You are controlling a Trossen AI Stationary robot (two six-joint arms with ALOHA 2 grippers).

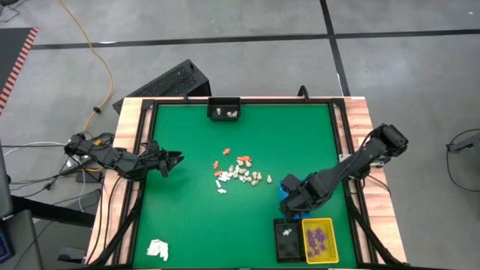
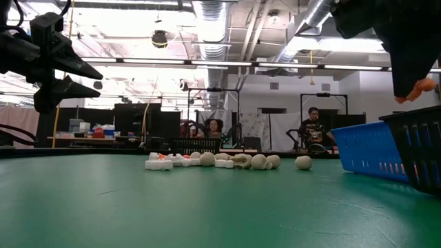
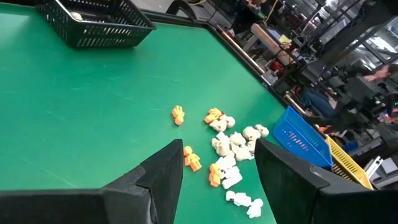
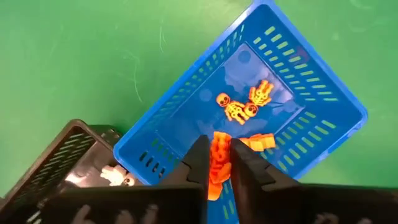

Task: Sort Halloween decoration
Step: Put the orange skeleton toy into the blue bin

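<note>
Overhead, table-level, two wrist cameras (overlapping tabletop (image 1: pixel 187 217)).

The green table surface (image 1: pixel 187 210) looks like matt felt cloth, faintly scuffed; its side rails (image 1: pixel 127 127) show pale wood grain; the blue basket (image 4: pixel 298 74) is glossy slotted plastic; the orange figurines (image 4: pixel 239 107) inside are smooth, shiny plastic; the gripper fingers (image 3: pixel 165 180) are matt black plastic.
</note>
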